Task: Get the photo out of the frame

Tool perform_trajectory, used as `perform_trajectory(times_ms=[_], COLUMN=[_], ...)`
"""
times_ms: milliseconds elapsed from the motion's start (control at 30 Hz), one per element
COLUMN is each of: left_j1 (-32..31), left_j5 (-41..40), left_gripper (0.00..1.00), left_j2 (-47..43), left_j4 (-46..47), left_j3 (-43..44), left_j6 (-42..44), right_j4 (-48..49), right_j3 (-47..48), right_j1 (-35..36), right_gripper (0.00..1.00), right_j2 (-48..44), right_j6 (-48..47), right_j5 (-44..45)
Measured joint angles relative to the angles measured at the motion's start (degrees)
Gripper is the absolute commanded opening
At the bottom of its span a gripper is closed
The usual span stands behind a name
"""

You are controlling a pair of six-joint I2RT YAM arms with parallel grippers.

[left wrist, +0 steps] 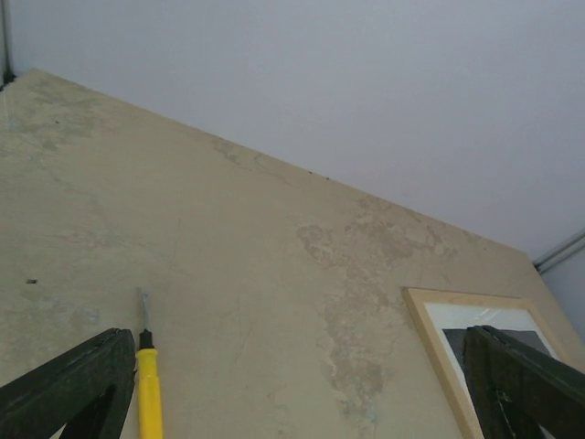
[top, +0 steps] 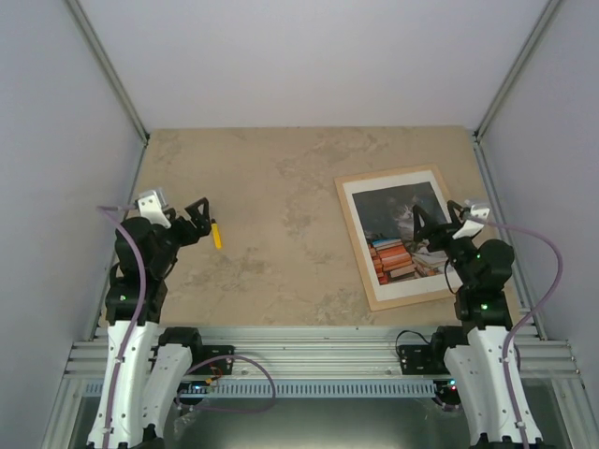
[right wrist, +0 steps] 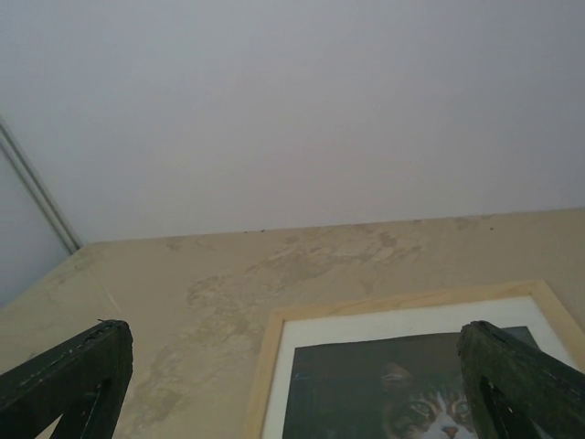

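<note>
Beige table [top: 271,187], frame [top: 359,243] seemingly near right edge

This is a robotics lab test cell: a beige stone-patterned table [top: 281,178] boxed in by plain pale walls [top: 309,56] with metal corner posts [top: 110,75]. Along its near edge runs an aluminium rail [top: 318,357] carrying a left arm [top: 131,318] and a right arm [top: 491,365], with loose purple cables [top: 558,257] trailing

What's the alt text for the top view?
A pale wooden frame holding a cat photo lies on the right of a beige table, the right hand open over it. The left hand is open near a yellow screwdriver.
</note>
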Motion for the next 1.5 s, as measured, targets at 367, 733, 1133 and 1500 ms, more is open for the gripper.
perform_trajectory(times_ms=[367,733,1133,1500], left_j1=[0.11,-15.39,-21.49,-21.84], left_j5=[9.86,3.32,-0.66,-1.16], left_gripper=[0.99,0.99,0.99,0.99], left_j2=[4.09,6.97,18.45,24.11], left_j4=[4.07,9.42,21.75,28.00], left_j3=[-4.42,-10.58,-18.56,-18.95], left_j6=[-6.14,-13.35,-16.04,-14.84], right_j4=[-1.95,-10.12,-17.51,-20.76], right_j3=[5.01,16.11,26.88,31.98], right_j1=[5.07,27.87,33.57,34.71], right_gripper=[0.98,0.98,0.82,0.61], right_j2=[11.56,38.49,60.96,71.52], right_j6=[-1.84,-5.77,-8.24,-8.59], right_j5=[-5.53,7.69,20.15,25.18])
